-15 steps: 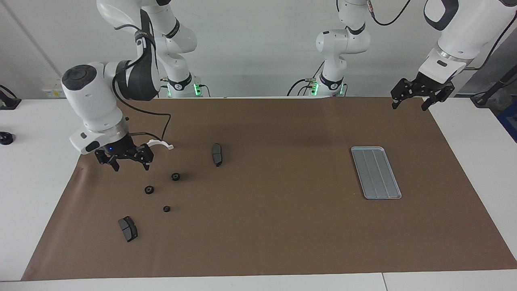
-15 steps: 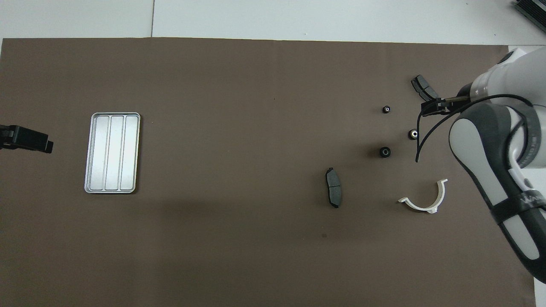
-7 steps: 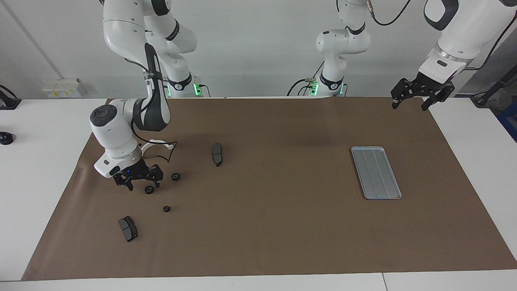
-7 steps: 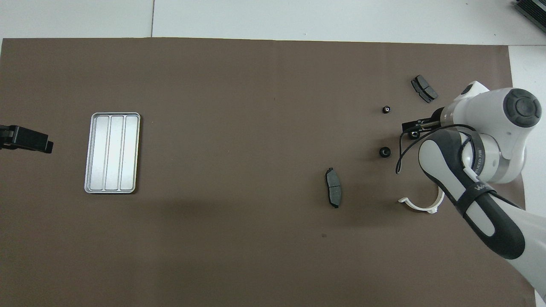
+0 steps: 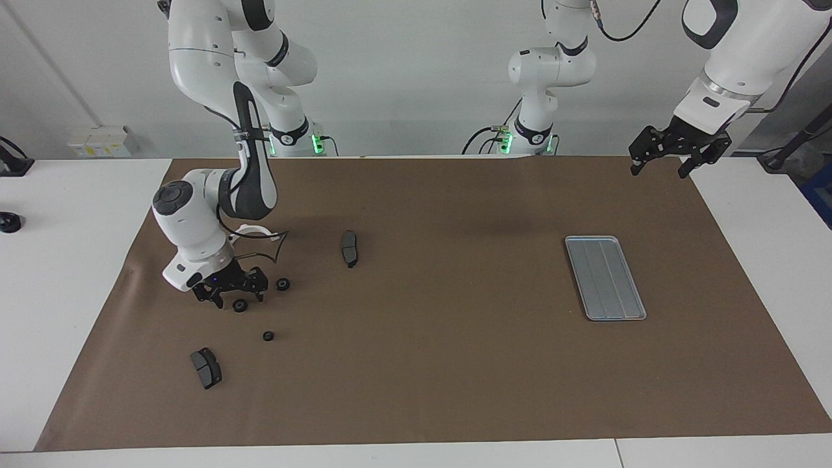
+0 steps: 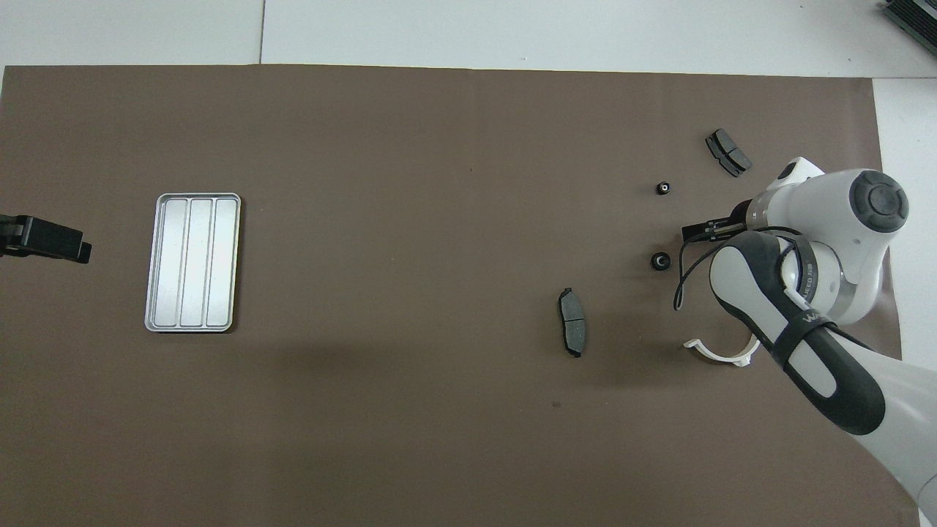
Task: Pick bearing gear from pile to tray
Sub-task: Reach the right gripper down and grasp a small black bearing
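Observation:
Three small black bearing gears lie in the pile at the right arm's end of the brown mat: one (image 5: 283, 284), one (image 5: 268, 336), and one (image 5: 240, 305) that sits between the spread fingers of my right gripper (image 5: 237, 300). That gripper is down at the mat and open around the gear; I cannot tell whether it touches it. In the overhead view the right gripper (image 6: 703, 230) hides this gear, and the other gears (image 6: 660, 260) (image 6: 662, 188) show. The silvery grooved tray (image 5: 604, 277) (image 6: 192, 262) lies toward the left arm's end. My left gripper (image 5: 658, 170) (image 6: 73, 249) waits open in the air over the mat's left edge.
Two dark brake pads (image 5: 349, 248) (image 5: 206, 368) and a white semicircular bracket (image 5: 250, 231), partly covered by the right arm, lie around the gears. The right arm's cable loops just over the bracket. White tabletop borders the mat (image 5: 422, 364).
The right gripper has come down from above the mat and moved over one gear, now straddling it. The left arm has not moved.

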